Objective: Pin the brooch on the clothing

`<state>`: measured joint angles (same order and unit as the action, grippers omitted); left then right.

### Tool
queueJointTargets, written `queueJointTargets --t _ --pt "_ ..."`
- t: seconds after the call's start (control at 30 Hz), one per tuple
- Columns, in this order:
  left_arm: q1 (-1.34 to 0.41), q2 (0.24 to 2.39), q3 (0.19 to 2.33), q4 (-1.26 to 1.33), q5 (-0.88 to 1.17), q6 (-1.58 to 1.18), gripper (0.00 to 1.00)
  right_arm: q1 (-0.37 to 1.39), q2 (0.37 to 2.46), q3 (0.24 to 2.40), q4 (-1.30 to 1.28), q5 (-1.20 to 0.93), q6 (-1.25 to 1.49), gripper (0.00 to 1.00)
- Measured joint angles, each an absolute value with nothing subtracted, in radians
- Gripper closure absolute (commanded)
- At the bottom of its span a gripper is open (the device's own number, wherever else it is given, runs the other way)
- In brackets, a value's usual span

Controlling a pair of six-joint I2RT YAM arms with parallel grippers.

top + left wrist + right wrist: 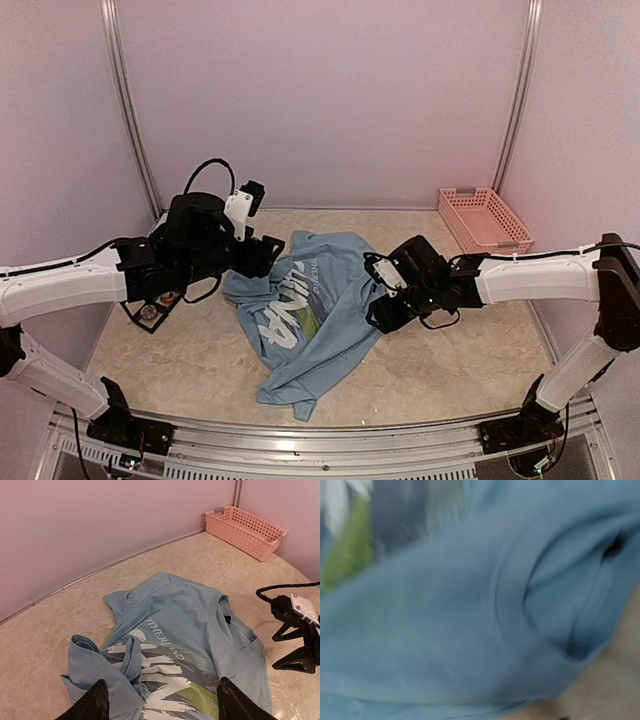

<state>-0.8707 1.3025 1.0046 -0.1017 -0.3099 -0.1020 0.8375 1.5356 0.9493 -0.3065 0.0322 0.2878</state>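
Blue T-shirt (310, 310) lies crumpled mid-table between both arms. Left gripper (162, 681) hangs over its left part, jaws apart, empty. Right gripper (276, 653) sits just right of the collar, spread, holding nothing.

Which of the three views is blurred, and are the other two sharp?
Right wrist view: blurred all over, the T-shirt collar and print smeared. Left wrist view: sharp, the lettering and the pink basket clear. Top external view: sharp and evenly lit, no glare.

Pale pink walls (330, 90) enclose a beige marbled tabletop (200, 360); a pink basket (485, 220) sits at two o'clock.
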Motion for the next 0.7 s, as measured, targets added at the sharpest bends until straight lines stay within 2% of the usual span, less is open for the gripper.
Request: queueJointTargets --t 0.07,0.1,0.17,0.3,0.37,0.43,0.53,0.7 --pt "-0.873 1.327 1.004 -0.109 -0.300 -0.111 0.53 0.837 1.591 0.938 -0.298 0.030 0.315 0.35" --pt "-0.873 1.346 1.004 -0.113 -0.299 -0.124 0.57 0.837 1.615 0.937 -0.290 0.030 0.327 0.36" --pt "-0.873 1.396 1.004 -0.146 -0.299 -0.140 0.57 0.836 1.655 0.937 -0.271 0.031 0.342 0.42" --pt "-0.873 1.449 0.964 -0.195 -0.299 -0.181 0.55 0.825 1.711 0.937 -0.227 0.031 0.357 0.77" --pt "-0.870 1.449 0.934 -0.212 -0.302 -0.202 0.54 0.815 1.730 0.937 -0.212 0.031 0.359 0.86" --pt "-0.866 1.449 0.915 -0.222 -0.308 -0.218 0.49 0.797 1.747 0.937 -0.197 0.030 0.361 0.90" --pt "-0.853 1.454 0.907 -0.230 -0.325 -0.231 0.36 0.760 1.756 0.932 -0.181 0.027 0.351 0.98" --pt "-0.831 1.501 0.911 -0.225 -0.351 -0.239 0.33 0.667 1.756 0.927 -0.157 0.031 0.309 0.98"
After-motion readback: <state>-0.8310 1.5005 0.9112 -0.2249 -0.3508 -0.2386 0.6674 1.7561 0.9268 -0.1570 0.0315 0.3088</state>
